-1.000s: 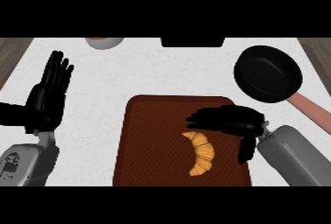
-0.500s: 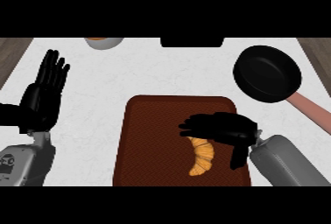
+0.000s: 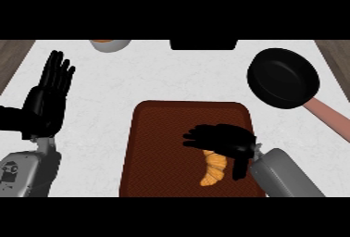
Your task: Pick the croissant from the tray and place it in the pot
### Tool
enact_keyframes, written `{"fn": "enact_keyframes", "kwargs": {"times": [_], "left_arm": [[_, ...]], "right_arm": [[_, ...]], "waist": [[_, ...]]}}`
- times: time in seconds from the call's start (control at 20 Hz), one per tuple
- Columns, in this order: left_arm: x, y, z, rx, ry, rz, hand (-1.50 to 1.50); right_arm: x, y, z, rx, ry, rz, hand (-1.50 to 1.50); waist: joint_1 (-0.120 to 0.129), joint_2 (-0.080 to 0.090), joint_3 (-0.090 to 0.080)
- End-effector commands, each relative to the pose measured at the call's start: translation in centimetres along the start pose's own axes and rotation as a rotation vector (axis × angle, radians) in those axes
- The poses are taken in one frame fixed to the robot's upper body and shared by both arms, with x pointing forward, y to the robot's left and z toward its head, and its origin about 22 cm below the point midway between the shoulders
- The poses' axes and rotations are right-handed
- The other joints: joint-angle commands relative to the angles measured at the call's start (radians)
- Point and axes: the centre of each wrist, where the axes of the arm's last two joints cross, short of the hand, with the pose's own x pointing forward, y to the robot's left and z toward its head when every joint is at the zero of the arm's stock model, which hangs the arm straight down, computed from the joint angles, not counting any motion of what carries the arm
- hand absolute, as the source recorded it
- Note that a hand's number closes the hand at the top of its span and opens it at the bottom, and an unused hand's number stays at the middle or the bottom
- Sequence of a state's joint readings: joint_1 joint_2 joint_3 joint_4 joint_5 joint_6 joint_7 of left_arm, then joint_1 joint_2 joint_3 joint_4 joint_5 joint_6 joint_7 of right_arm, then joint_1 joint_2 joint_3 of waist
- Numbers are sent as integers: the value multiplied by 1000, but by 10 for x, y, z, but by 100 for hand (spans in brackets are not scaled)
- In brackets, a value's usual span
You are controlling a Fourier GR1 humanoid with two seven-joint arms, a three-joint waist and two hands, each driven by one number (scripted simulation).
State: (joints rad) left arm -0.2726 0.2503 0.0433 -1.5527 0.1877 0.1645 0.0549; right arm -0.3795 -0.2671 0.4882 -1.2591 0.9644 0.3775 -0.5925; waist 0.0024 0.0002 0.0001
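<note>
Croissant (image 3: 214, 170) lying in the lower right part of the brown tray (image 3: 157, 139), its upper end hidden beneath the right robot hand (image 3: 220, 141), which sits directly over it; whether this hand grasps the croissant cannot be told. Left robot hand (image 3: 46, 99) rests released and upright near the left edge of the white counter (image 3: 137, 78). Black pot (image 3: 282, 78) with pink handle (image 3: 328, 118) stands beyond the tray's upper right corner, apart from it
</note>
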Motion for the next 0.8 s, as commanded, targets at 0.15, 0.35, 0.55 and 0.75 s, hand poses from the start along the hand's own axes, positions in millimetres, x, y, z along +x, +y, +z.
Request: {"fn": "enact_keyframes", "kwargs": {"times": [0.15,0.35,0.55,0.75], "left_arm": [[15,-6,-9,9,-2,-4,0],[-4,-1,-11,3,-4,-9,0],[-6,7,1,-18,-3,13,0],[-10,-1,13,-14,6,10,0]], "right_arm": [[-1,30,-25,7,-11,-17,-150],[6,34,-46,15,-32,-21,-150],[-19,40,-41,69,-101,9,150],[1,64,-40,6,-218,67,150]], "waist": [[-1,0,0],[-2,0,0],[6,2,0],[6,1,1]]}}
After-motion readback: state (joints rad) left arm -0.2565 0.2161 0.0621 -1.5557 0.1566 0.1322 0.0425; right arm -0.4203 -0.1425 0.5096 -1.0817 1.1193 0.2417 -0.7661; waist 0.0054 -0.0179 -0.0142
